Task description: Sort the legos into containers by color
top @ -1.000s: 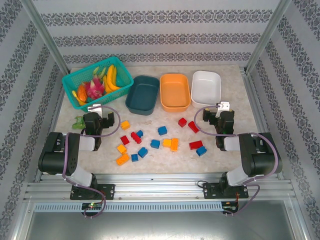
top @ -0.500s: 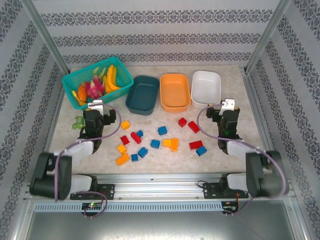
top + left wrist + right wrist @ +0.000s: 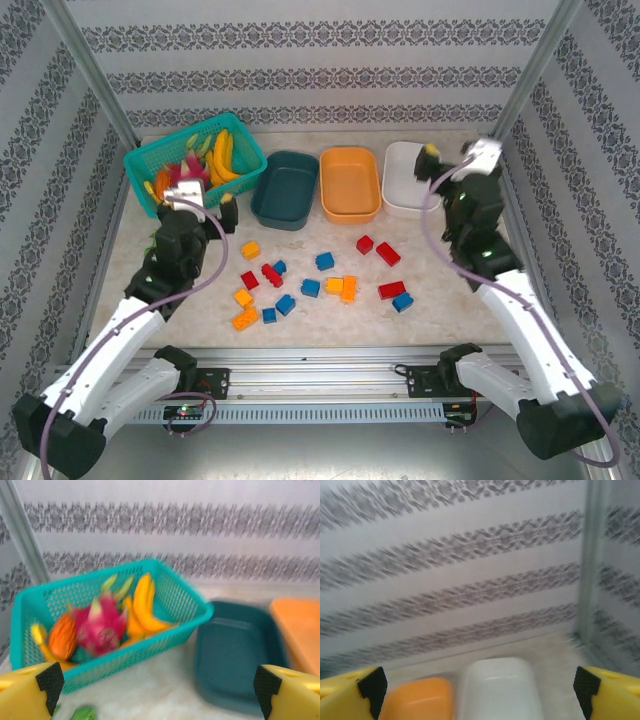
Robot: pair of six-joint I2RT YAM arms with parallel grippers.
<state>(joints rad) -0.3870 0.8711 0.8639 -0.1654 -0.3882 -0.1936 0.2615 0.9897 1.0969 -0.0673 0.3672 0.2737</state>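
Note:
The legos, small red (image 3: pixel 387 254), blue (image 3: pixel 324 261) and orange-yellow (image 3: pixel 245 318) bricks, lie scattered in the middle of the table. Behind them stand the containers in a row: dark teal (image 3: pixel 286 188), orange (image 3: pixel 350 183) and white (image 3: pixel 408 178). My left gripper (image 3: pixel 196 208) hangs open and empty above the table, in front of the basket and left of the teal tub (image 3: pixel 240 655). My right gripper (image 3: pixel 458 160) is raised, open and empty, near the white tub's right side (image 3: pixel 500 690), with the orange tub (image 3: pixel 417 700) to its left.
A teal mesh basket (image 3: pixel 150 160) of toy fruit stands at the back left and also shows in the left wrist view (image 3: pixel 165 625). A green wrapped piece (image 3: pixel 82 713) lies near the left arm. Metal posts (image 3: pixel 535 70) and patterned walls close in the table.
Both arms have unfolded, lifted and reached toward the back, the left toward the basket, the right toward the white tub. Both jaws stayed open; no brick moved.

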